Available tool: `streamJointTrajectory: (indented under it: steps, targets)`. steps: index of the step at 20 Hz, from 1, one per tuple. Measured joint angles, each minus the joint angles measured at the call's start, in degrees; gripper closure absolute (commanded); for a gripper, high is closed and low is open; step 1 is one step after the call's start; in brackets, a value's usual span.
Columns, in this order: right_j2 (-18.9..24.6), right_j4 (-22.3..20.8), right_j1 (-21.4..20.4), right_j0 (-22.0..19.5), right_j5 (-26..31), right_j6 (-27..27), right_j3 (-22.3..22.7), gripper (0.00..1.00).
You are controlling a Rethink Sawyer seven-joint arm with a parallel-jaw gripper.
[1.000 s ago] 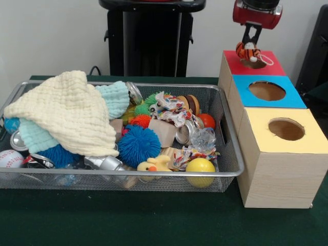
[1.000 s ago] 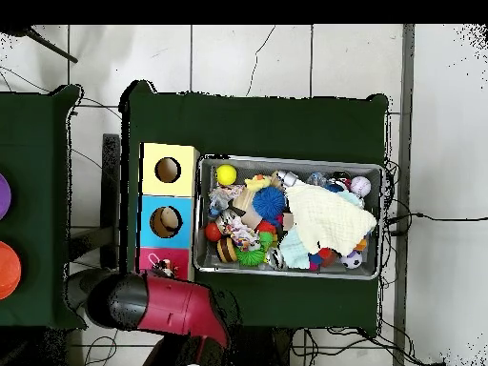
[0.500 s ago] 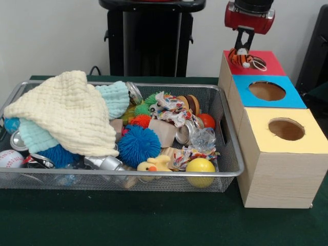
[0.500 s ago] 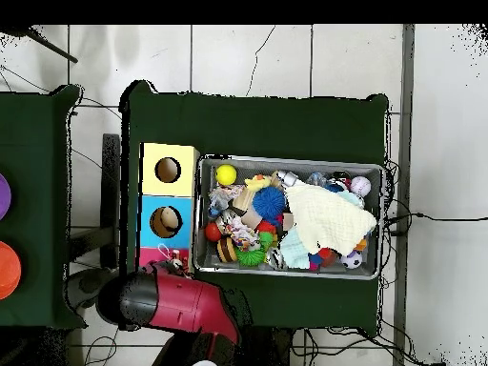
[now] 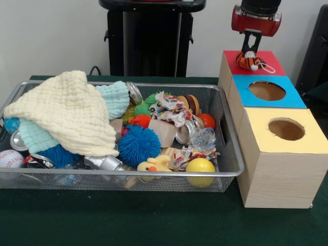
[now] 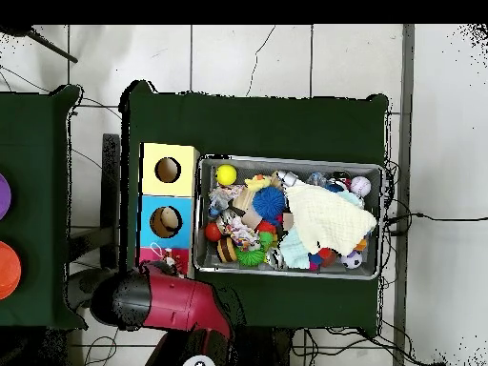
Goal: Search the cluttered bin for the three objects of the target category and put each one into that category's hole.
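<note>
1. The tiger [image 5: 248,61] is a small plush toy: judged light, soft and compressible, unlikely to slip. The best hold is across its body, clear of the white loop at its side.
2. It hangs over the red-topped box [image 5: 268,58], covering the hole from the front view.
3. The tool [image 5: 250,53] is nearly closed, its narrow fingers pinching the tiger's top.
4. The duck [image 5: 153,165] lies in the bin [image 5: 231,173], near the front rim.

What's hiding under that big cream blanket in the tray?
Poking out from under the cream blanket are a pale teal cloth and a blue spiky ball. Whatever lies beneath its middle is covered.
</note>
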Motion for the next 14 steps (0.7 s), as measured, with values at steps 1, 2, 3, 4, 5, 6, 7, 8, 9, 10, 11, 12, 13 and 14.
streamJointTrajectory:
  steps: [1,2,3,4,5,6,7,8,9,10,11,12,13,14]
  targets:
    - [0.2,0.0,0.0,0.0,0.0,0.0,0.1,1.0]
    - [0.4,0.0,0.0,0.0,0.0,0.0,0.2,1.0]
    - [0.5,0.0,0.0,0.0,0.0,0.0,0.2,1.0]
    - [0.6,0.0,0.0,0.0,0.0,0.0,0.2,1.0]
    - [0.6,0.0,0.0,0.0,0.0,0.0,0.2,1.0]
    - [0.6,0.0,0.0,0.0,0.0,0.0,0.2,1.0]
    - [0.6,0.0,0.0,0.0,0.0,0.0,0.2,1.0]
    - [0.7,0.0,0.0,0.0,0.0,0.0,0.2,1.0]
    - [0.6,0.0,0.0,0.0,0.0,0.0,0.2,1.0]
    - [0.7,0.0,0.0,0.0,0.0,0.0,0.2,1.0]
    - [0.7,0.0,0.0,0.0,0.2,0.0,0.2,1.0]
    - [0.7,0.0,0.0,0.0,0.2,0.0,0.2,1.0]
    - [0.7,0.0,0.0,-0.1,0.3,0.0,0.2,1.0]
    - [0.7,0.0,0.0,-0.1,0.3,0.0,0.2,1.0]
